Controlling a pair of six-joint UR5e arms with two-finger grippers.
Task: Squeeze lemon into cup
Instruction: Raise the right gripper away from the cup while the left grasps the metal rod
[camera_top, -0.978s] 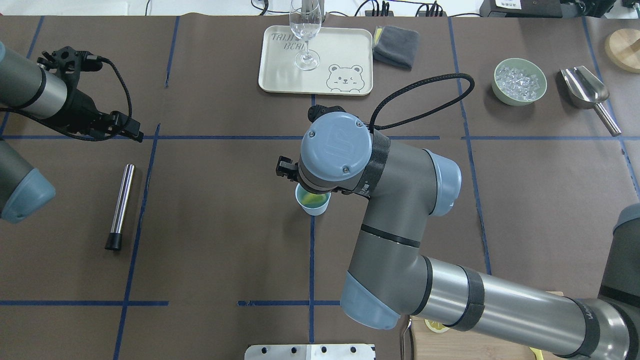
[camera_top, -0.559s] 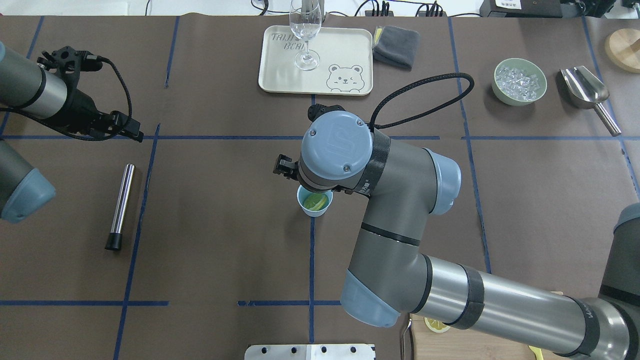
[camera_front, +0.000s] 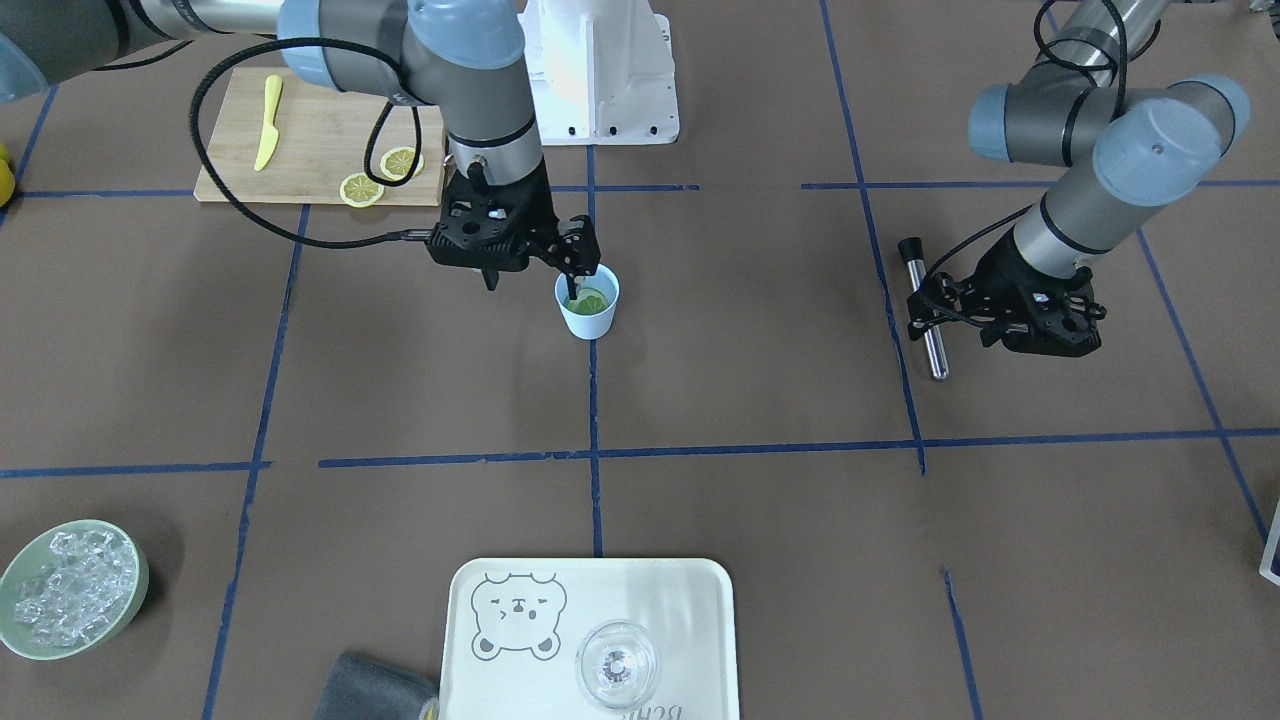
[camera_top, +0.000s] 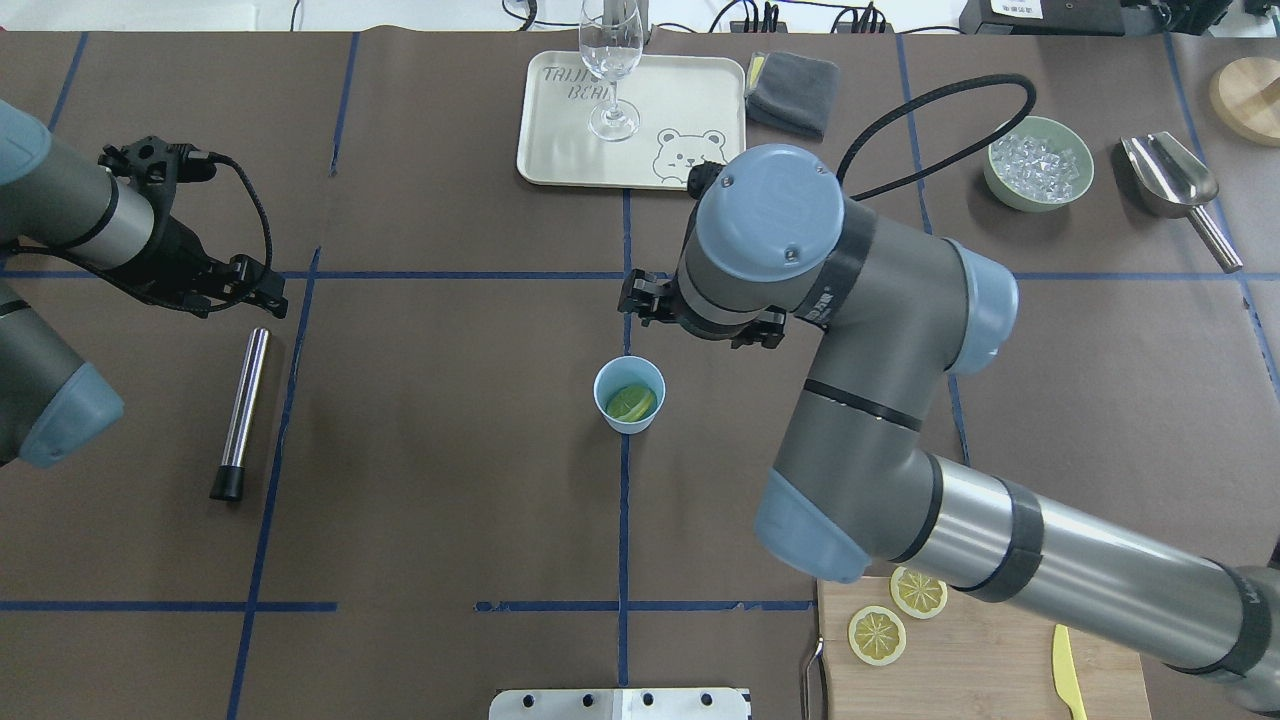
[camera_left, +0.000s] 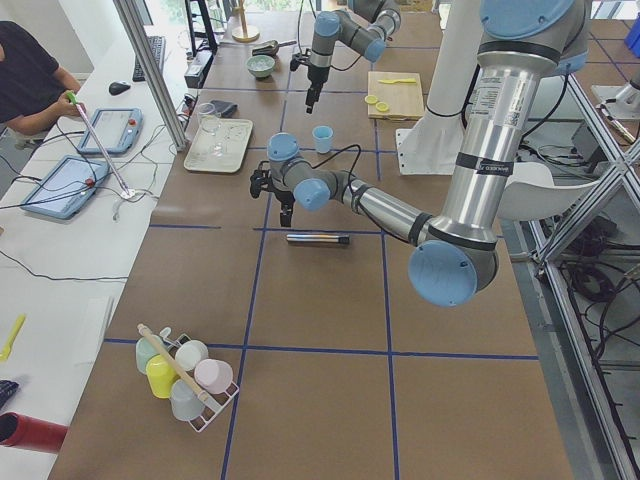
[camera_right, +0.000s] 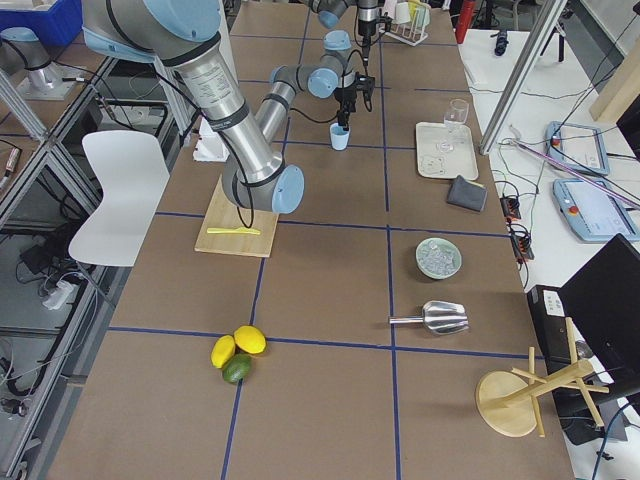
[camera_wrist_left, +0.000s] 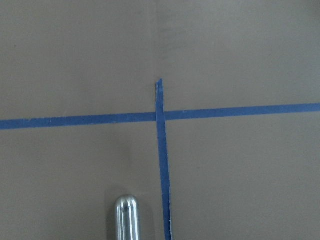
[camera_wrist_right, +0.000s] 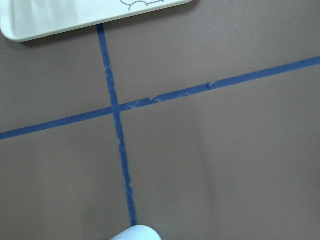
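The light-blue cup (camera_top: 629, 395) stands upright at the table's middle, and shows in the front view (camera_front: 588, 305). One lemon slice (camera_top: 632, 403) lies inside it. Two more slices (camera_top: 918, 592) lie on the cutting board. My right gripper (camera_front: 530, 283) is open and empty. It hovers above the cup, shifted toward the tray side, and in the overhead view my wrist hides its fingers. The cup's rim shows at the bottom of the right wrist view (camera_wrist_right: 135, 233). My left gripper (camera_top: 262, 285) looks open and empty, just beyond the top end of a metal rod (camera_top: 243, 410).
A cream tray (camera_top: 700, 100) with a wine glass (camera_top: 612, 60) sits at the far middle, with a grey cloth (camera_top: 793, 92) beside it. A green bowl of ice (camera_top: 1038, 163) and a metal scoop (camera_top: 1170, 180) are far right. The cutting board (camera_top: 980, 670) holds a yellow knife (camera_top: 1065, 670).
My right gripper has risen and moved off the cup toward the tray side, leaving the lemon slice in the cup. My left gripper has shifted slightly nearer the rod.
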